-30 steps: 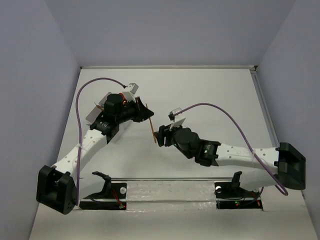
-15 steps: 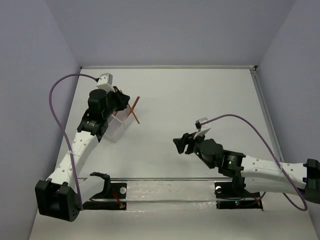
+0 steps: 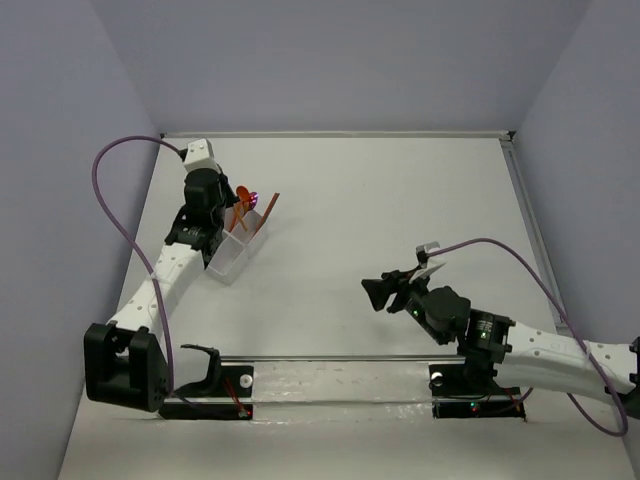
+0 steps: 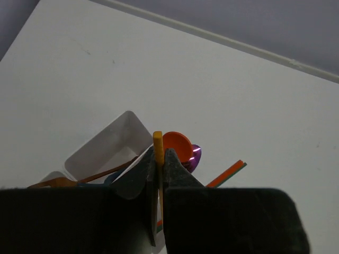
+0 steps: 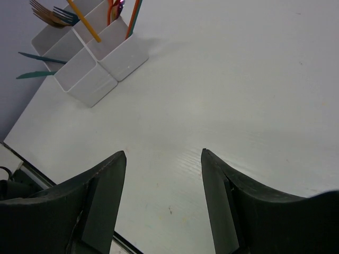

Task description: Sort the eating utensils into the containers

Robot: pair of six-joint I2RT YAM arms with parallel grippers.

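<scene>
Overhead view of a white surface [image 3: 400,200] with two robot arms. In the upper left of the frame the left end effector [image 3: 225,205] hangs over a whitish divided tray [image 3: 232,262]. Its wrist view shows the jaws pinched narrow on a yellow-orange stick [image 4: 157,138], which runs along the fingers with its far end pointing toward the tray.

Just beyond the stick in that view are the orange bowl of a spoon [image 4: 177,145] and an orange-and-teal stick [image 4: 228,173]. Copper forks [image 4: 53,182] rest in a compartment at the upper left of the right wrist view.

In the right wrist view, the held stick's lower end appears at a wall between two compartments, at the upper left. Whether it is inside one cannot be told.

The right end effector [image 5: 163,164] has its jaws wide and holds nothing. It hovers over bare surface at the lower right of the overhead frame, well apart from the tray.

The step in hand looks to be placing the stick. To do it well:
- Line the tip over the compartment that holds other sticks, not over the divider.
- Lower until the tip is below the rim, then part the jaws.
- Lift straight away so the fingers do not catch the spoon or neighbouring sticks.

The tray looks light, so a sideways nudge could shift or tip it.
</scene>
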